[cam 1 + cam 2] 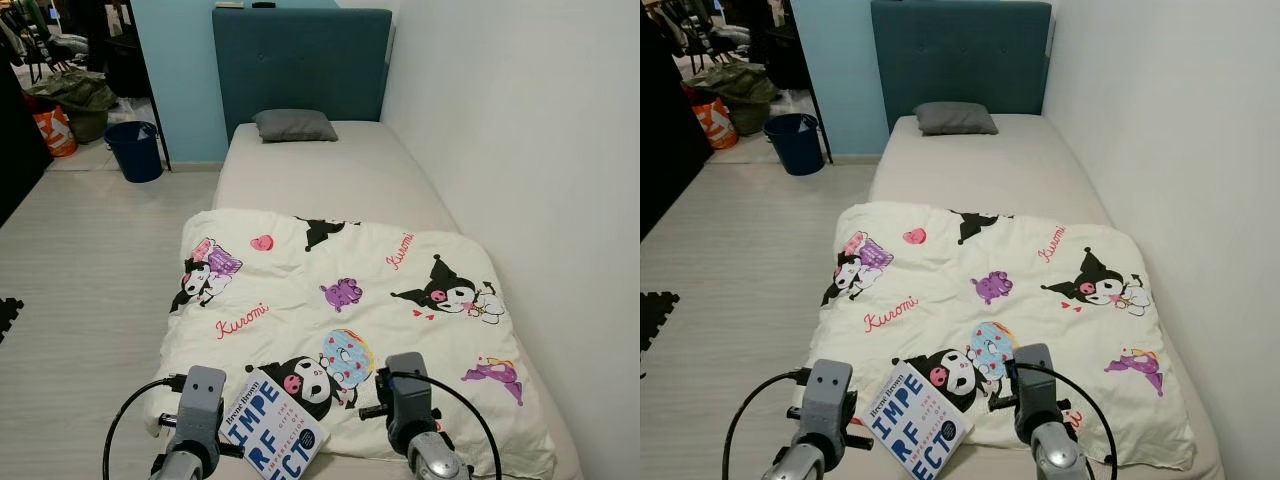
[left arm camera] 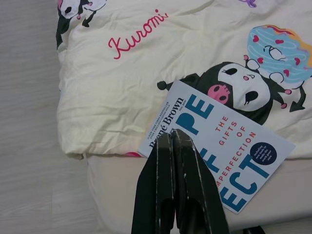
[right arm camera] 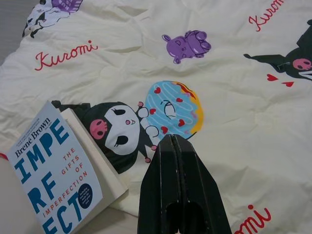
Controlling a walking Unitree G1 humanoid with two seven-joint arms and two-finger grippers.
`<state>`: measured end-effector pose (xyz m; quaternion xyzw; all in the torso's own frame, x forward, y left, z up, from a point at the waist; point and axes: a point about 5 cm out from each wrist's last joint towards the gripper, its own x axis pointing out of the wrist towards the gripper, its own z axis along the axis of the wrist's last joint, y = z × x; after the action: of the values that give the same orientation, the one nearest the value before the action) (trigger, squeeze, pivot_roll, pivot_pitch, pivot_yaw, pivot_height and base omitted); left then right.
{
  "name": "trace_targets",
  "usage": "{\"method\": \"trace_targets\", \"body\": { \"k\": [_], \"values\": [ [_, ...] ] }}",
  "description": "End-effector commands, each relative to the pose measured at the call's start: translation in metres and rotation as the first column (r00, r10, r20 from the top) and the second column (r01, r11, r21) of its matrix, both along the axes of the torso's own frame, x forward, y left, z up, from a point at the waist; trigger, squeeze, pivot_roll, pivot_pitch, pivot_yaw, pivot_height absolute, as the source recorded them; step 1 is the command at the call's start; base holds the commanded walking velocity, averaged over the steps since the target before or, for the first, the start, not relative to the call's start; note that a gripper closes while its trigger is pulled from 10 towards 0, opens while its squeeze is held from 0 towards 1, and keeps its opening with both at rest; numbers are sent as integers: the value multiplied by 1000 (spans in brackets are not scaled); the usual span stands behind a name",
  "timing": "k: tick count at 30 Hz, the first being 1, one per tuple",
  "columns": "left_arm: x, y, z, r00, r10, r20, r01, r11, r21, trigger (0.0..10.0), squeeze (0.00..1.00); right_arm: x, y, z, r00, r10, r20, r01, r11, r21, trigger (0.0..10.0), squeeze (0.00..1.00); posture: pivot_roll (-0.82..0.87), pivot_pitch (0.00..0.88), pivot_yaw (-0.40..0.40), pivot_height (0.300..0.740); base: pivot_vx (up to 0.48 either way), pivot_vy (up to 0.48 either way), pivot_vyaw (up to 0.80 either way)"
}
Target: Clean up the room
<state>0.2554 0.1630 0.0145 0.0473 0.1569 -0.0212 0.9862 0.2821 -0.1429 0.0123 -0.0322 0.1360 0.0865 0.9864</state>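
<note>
A white book (image 1: 272, 436) with big blue letters lies at the foot of the bed, partly on a cream Kuromi quilt (image 1: 340, 300). In the left wrist view my left gripper (image 2: 170, 135) is shut, its tips just over the near edge of the book (image 2: 219, 151), with nothing held. My right gripper (image 3: 171, 139) is also shut and hovers above the quilt's doughnut print (image 3: 173, 107), to the right of the book (image 3: 53, 175). Both wrists show at the bottom of the eye views, either side of the book.
The bed's bare mattress (image 1: 340, 175) runs along the white wall on the right to a teal headboard (image 1: 300, 60), with a grey pillow (image 1: 295, 125). On the pale floor at the left stand a blue bin (image 1: 135, 150) and an orange bag (image 1: 55, 130).
</note>
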Motion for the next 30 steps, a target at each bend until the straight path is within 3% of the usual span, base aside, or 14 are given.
{"method": "trace_targets", "body": {
  "k": [1, 7, 21, 30],
  "values": [
    [-4, 3, -7, 1000, 9, -25, -10, 1000, -7, 10000, 0, 0, -2, 0, 1000, -15, 4, 15, 1000, 17, 10000, 0, -55, 91, -49, 740, 0, 0, 0],
    [-4, 2, -7, 1000, 10, -23, -10, 1000, -9, 10000, 0, -1, -2, 0, 1000, -12, 0, 12, 1000, 23, 10000, 0, -57, 93, -48, 740, 0, 0, 0],
    [-5, 0, -8, 1000, 9, -30, -9, 1000, -12, 10000, 0, -2, -4, -1, 1000, -7, -9, 7, 1000, 25, 10000, 0, -63, 100, -54, 740, -324, 0, 0],
    [-5, 2, -10, 999, 23, -47, -23, 1000, 0, 10000, 0, -2, -1, -2, 1000, 13, -22, -12, 1000, 29, 10000, 0, -63, 106, -60, 740, 0, 0, 0]
  ]
}}
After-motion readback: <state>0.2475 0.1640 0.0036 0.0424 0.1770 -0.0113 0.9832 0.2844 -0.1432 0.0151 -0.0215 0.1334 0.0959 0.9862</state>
